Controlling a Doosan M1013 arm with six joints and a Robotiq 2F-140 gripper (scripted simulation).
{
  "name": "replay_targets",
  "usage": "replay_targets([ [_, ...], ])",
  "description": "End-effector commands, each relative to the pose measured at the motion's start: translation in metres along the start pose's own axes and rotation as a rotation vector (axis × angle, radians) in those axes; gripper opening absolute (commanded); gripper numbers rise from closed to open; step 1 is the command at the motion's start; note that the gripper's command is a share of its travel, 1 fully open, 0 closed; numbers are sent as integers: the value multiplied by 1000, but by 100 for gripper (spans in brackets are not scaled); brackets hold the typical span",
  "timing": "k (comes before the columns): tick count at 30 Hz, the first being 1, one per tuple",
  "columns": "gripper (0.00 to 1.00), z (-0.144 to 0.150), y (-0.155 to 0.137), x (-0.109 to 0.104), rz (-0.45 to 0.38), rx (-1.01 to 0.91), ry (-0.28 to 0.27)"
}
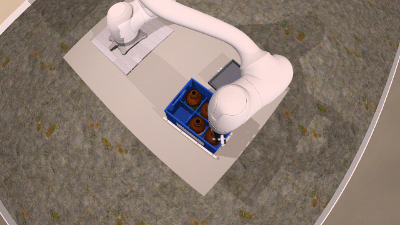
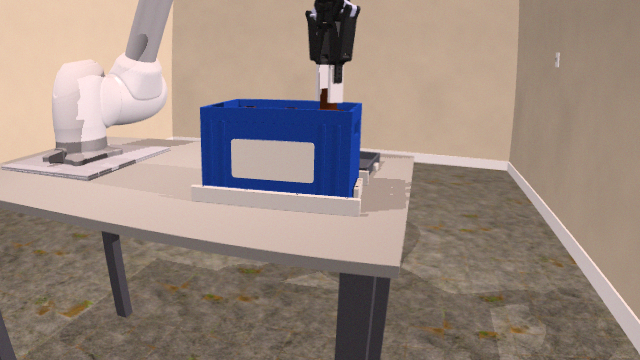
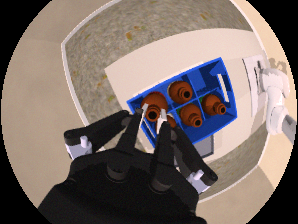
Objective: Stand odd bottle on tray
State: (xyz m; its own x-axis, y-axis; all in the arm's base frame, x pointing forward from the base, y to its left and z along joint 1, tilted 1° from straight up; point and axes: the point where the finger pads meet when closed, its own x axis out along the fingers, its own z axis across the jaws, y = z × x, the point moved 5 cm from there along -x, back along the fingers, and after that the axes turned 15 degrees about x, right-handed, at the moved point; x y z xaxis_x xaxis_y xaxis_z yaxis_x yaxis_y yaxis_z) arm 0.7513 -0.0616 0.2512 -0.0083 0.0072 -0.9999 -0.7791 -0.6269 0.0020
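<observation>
Top: main risk is a snag. Held bottle (image 1: 210, 137) (image 2: 328, 100) (image 3: 154, 100) sits under the claw (image 1: 216, 137) (image 2: 330, 94) (image 3: 153, 112), in the corner cell of the crate (image 1: 169, 117) (image 2: 215, 155) (image 3: 211, 134). Any sideways move before its base clears the dividers could tip it or drag the crate. Tray (image 1: 225, 77) (image 2: 371, 160) (image 3: 204, 146) is up-picture from the claw, past the crate and partly under the arm, so a low carry could clip the rim or a neighbour. Claw itself mostly hidden here.

Exterior: neck and a bit of shoulder show above the rim, directly below the claw. Base is behind the crate wall, can't confirm clearance. Tray is lower and to the right of the claw, behind the crate. Claw is closed down to neck width, pads on the neck; grip is high, so the bottle could swing or slip if the move is jerky.

Wrist: mouth shows between the fingertips, which are a neck's width apart, gripping it. Another bottle (image 3: 171, 121) is half hidden just beside the right-hand finger in this view; easy to bump. Can't tell from here whether the held neck is the odd one. Wrong pick = wrong bottle on the tray, so compare necks before committing.
</observation>
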Motion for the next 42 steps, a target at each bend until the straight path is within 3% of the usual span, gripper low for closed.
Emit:
replay_targets([
  [1,0,0,0,-2,0,0,0],
  [42,0,0,0,-34,0,0,0],
])
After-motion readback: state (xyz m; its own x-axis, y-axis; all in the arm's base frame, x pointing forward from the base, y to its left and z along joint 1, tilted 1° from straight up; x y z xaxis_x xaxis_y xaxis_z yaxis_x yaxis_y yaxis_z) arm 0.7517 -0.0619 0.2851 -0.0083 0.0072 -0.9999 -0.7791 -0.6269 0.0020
